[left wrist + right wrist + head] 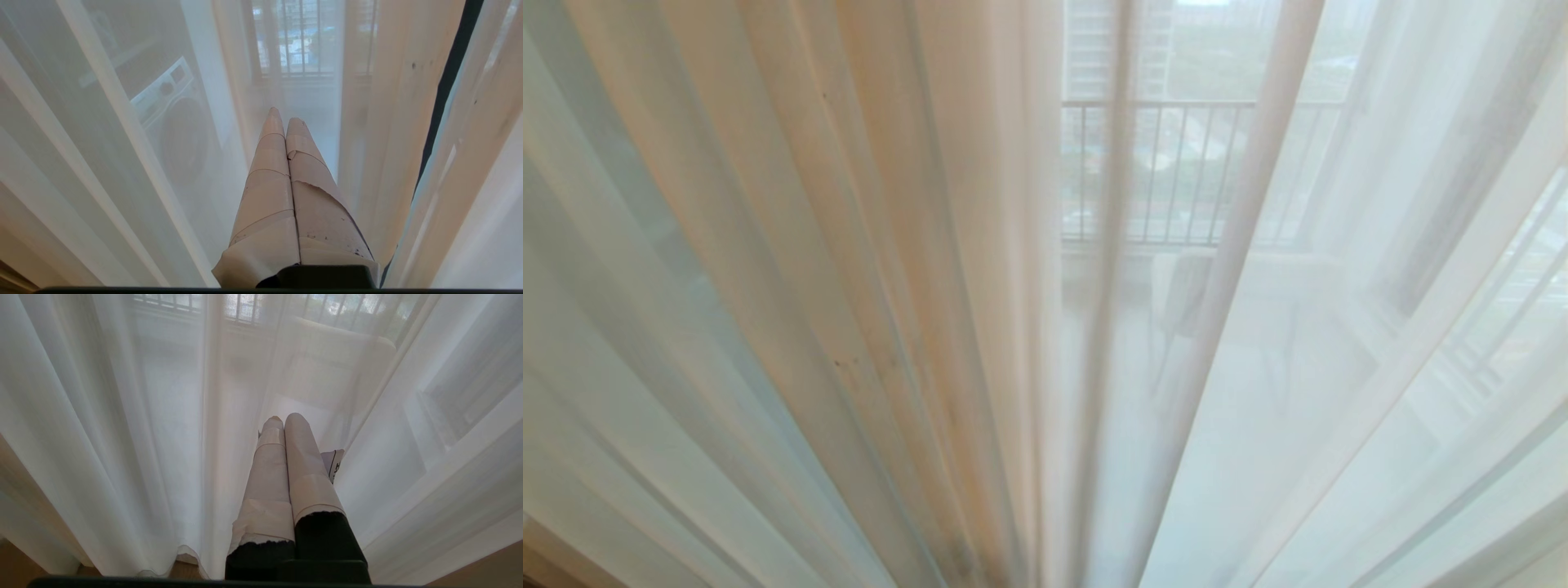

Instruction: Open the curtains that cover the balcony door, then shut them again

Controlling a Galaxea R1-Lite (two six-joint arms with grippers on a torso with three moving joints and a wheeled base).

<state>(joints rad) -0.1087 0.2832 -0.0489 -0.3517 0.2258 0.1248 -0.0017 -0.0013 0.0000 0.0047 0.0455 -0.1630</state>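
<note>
The sheer white curtains (866, 286) hang shut in long folds and fill the head view, where neither arm shows. In the left wrist view my left gripper (286, 116) is shut with nothing between its tape-wrapped fingers. It points into the curtains (102, 163), close beside a thicker fold (392, 122). A narrow dark strip of the balcony door frame (451, 77) shows between two folds. My right gripper (284, 417) is shut and empty too, and points low into the curtains (122, 437) near their hem (179, 555).
Through the fabric I see a balcony railing (1176, 171), a washing machine (175, 122) and pale balcony furniture (339, 363). A small white label (336, 463) lies beside the right fingers. Wooden floor (186, 569) shows under the hem.
</note>
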